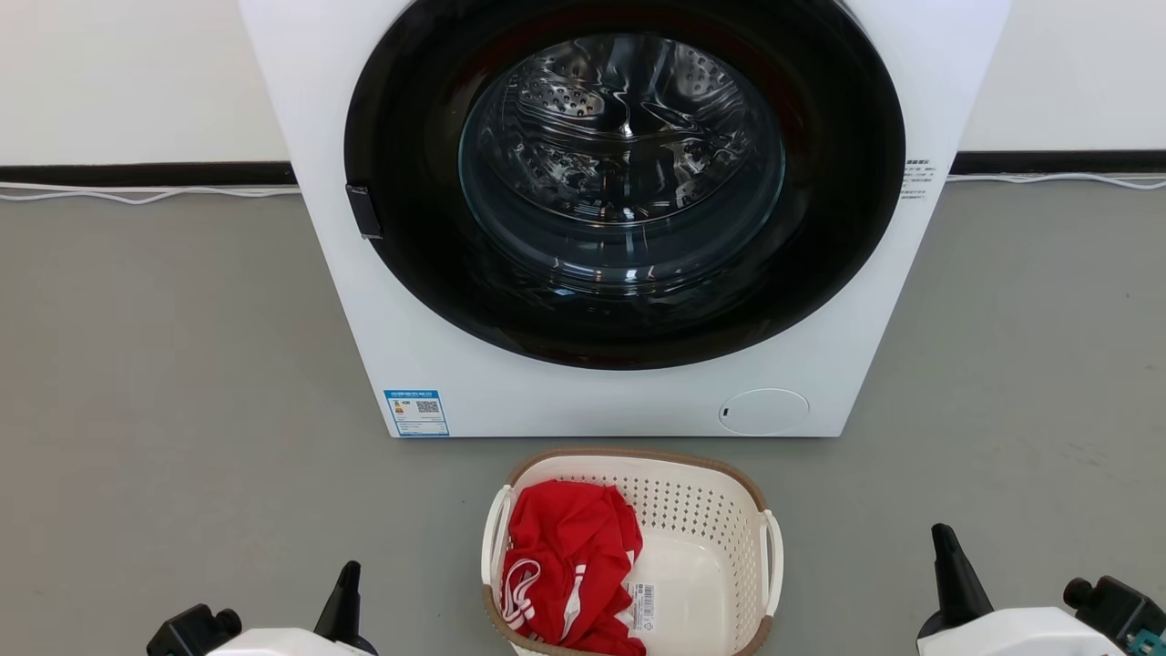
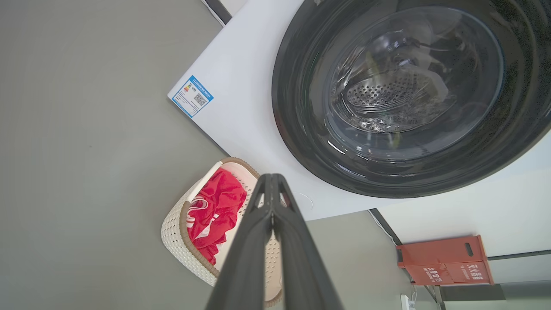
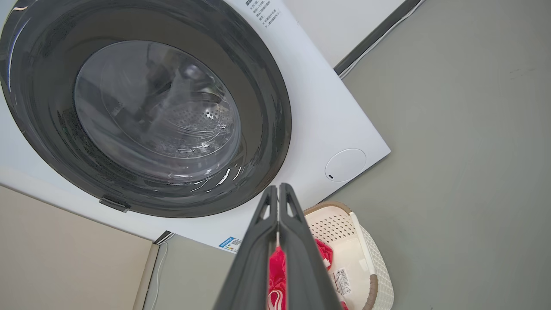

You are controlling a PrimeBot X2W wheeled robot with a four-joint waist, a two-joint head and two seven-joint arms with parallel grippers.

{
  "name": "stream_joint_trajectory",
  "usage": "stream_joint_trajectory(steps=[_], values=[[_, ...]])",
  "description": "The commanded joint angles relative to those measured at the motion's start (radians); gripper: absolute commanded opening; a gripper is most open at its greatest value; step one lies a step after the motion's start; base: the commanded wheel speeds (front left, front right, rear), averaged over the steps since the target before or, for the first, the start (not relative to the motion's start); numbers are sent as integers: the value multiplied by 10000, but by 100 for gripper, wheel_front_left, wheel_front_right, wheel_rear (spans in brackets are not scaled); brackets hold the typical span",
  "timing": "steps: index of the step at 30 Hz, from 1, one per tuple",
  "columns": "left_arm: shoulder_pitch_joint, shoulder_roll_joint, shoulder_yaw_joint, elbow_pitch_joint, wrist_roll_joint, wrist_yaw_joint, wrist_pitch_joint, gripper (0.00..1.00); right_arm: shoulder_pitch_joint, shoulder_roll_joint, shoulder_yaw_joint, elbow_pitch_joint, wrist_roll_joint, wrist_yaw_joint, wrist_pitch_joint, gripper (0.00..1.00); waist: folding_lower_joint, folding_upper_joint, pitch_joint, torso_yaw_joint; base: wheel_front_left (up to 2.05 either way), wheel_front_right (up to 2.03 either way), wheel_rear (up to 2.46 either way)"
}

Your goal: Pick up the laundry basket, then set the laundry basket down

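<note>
The left end effector [image 1: 350, 583] sits low at the left, fingers pressed together on nothing, well apart from the laundry basket [image 1: 706, 506]. The basket stands on the grey floor [image 1: 182, 364] just in front of the washer [image 1: 565, 401] (door shut). It is midway between the arms, likely so each can reach a side handle [image 1: 773, 556]. Its near rim is cropped, so its closeness to the robot is unclear. A red garment [image 1: 569, 565] fills its left half. The right end effector [image 1: 947, 551] is likewise closed and empty

The laundry basket [image 1: 701, 497] is cream with a brown woven rim [image 1: 629, 455], the cloth [image 1: 565, 547] red, the washer [image 1: 547, 401] white.
</note>
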Motion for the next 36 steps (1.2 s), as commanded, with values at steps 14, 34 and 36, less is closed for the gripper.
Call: stream_joint_trajectory(steps=[14,34,36], values=[[-650,-56,645,-599,-1375,-359,458,0,-638,-86,18,-584,1981,30,483,0,0,-1,54,-32,0,0,0],[-788,-193,1225,-1009,-3087,-689,1032,0,-781,-98,-63,-968,4506,38,1058,0,0,-1,129,-77,0,0,0],[-802,-207,1283,-1050,-3258,-722,1090,0,-795,-99,-71,-1006,4759,39,1115,0,0,-1,137,-81,0,0,0]])
